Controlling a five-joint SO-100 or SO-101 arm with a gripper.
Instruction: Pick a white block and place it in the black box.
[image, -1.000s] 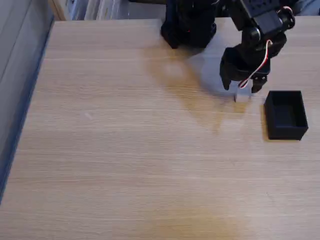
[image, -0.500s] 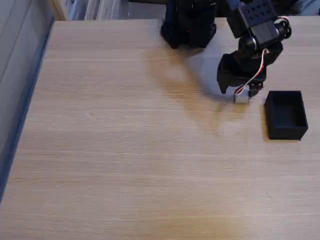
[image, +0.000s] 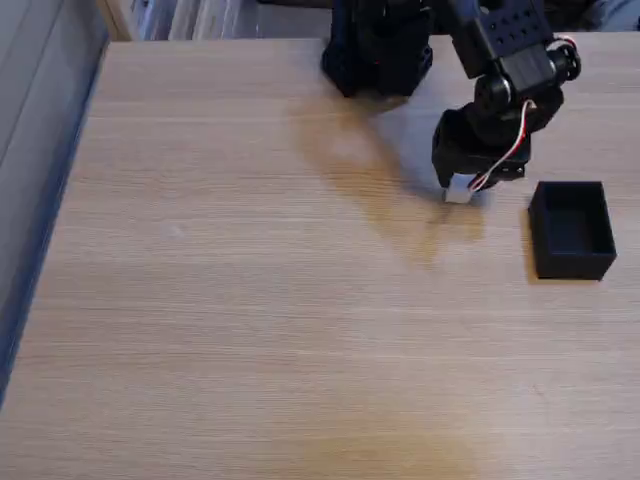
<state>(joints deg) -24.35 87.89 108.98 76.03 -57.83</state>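
Observation:
In the fixed view the white block (image: 459, 189) shows just under the black fingers of my gripper (image: 464, 181), which is shut on it at the table's upper right. Only the block's lower part is visible; the fingers and the red-and-white wires cover the rest. I cannot tell whether the block touches the wood or hangs just above it. The black box (image: 574, 266) stands open-topped on the table to the right of the block, roughly a box-width away, with nothing visible inside.
The arm's black base (image: 378, 50) sits at the table's back edge, left of the gripper. The light wooden table (image: 250, 300) stretches wide to the left and front. Its left edge (image: 60, 190) runs along a grey panel.
The gripper has swung a little to the left and away from the black box, and the white block has moved left with it between the fingers. The box has not moved.

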